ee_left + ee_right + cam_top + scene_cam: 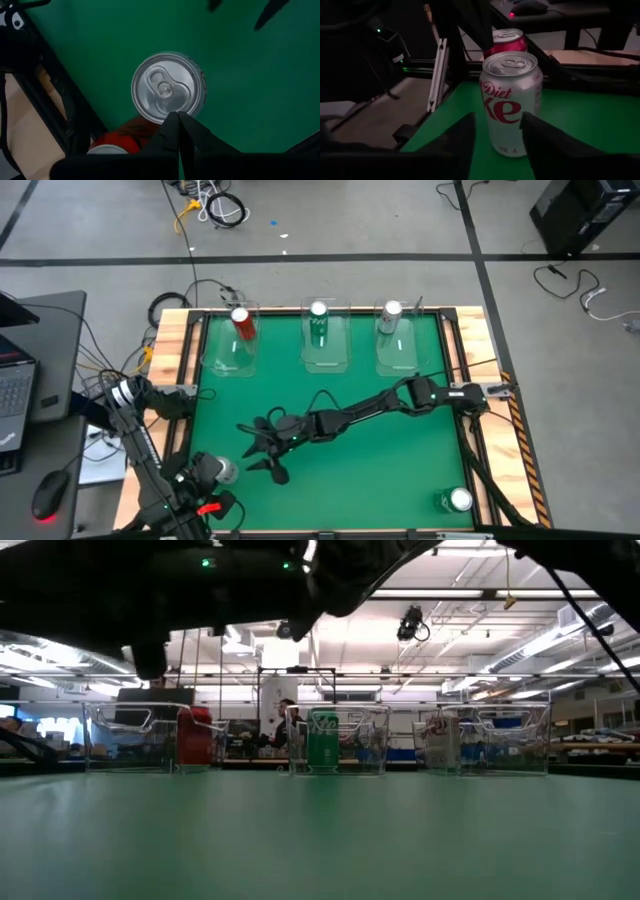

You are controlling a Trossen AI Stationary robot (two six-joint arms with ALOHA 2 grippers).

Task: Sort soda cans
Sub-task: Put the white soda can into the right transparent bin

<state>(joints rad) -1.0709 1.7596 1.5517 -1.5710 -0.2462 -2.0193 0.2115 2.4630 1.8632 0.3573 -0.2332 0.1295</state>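
A silver-white can (512, 102) stands upright on the green mat near the table's near left corner (226, 471), with a red can (505, 41) just behind it. My right gripper (498, 120) reaches across the table to it (263, 452). It is open, with one finger on each side of the can's near face and short of touching it. My left gripper (176, 116) is shut and hovers above these two cans. A green can (459, 500) stands near the near right corner. One red (241, 321), one green (319, 320) and one silver can (391, 315) stand in the far bins.
Three clear plastic bins (327, 348) line the far edge of the mat, each holding one can. The table's black frame rails (190, 360) run along the left and right sides. My left arm (160, 480) crowds the near left corner. The mat's middle (380, 450) is bare.
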